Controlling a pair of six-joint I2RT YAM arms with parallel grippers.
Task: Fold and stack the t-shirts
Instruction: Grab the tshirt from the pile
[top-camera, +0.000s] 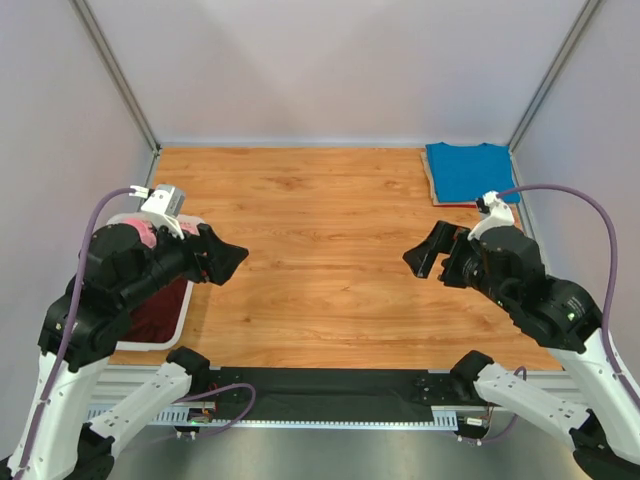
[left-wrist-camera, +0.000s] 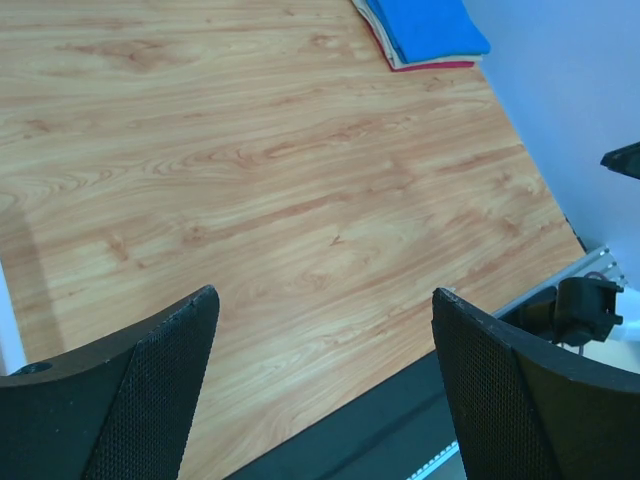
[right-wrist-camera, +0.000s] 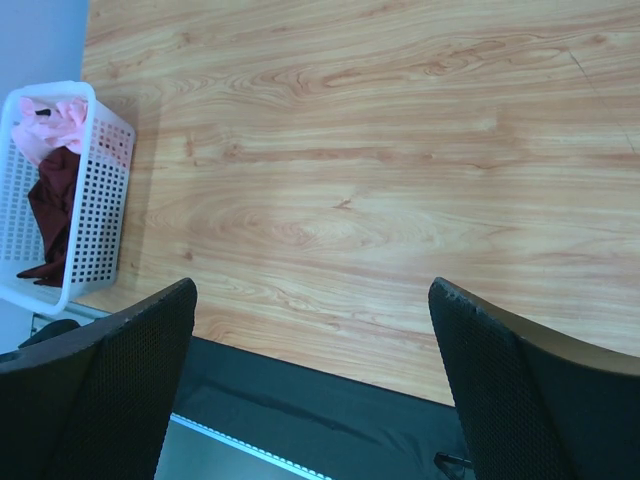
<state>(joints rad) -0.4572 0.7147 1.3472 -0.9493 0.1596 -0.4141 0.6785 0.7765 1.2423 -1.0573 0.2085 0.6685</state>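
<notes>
Top external view: the wooden bench (top-camera: 330, 250) carries a folded blue t-shirt (top-camera: 468, 170), lying flat in the far right corner. At the left edge stands a white lattice basket (top-camera: 165, 343), partly hidden by the left arm. A pink t-shirt (top-camera: 148, 236) shows at the far end of the basket and a maroon t-shirt (top-camera: 160, 310) fills the near part. The left claw (top-camera: 235, 262) hangs over the bench just beside the basket. The right claw (top-camera: 415, 262) hangs over the right half, on the near side of the blue t-shirt. Both point toward the middle of the bench, well apart from each other, and neither touches cloth.

Left wrist view: the left claw (left-wrist-camera: 322, 295) stands wide, with only bare wood between its fingers (left-wrist-camera: 150, 390). The blue t-shirt (left-wrist-camera: 425, 25) lies far off at the top, a red cloth edge (left-wrist-camera: 440, 67) showing under it.

Right wrist view: the right claw (right-wrist-camera: 312, 287) is spread wide and holds nothing. The basket (right-wrist-camera: 100, 200) sits at the left, with the crumpled pink t-shirt (right-wrist-camera: 50, 120) at its far end and the maroon t-shirt (right-wrist-camera: 55, 210) just nearer.
</notes>
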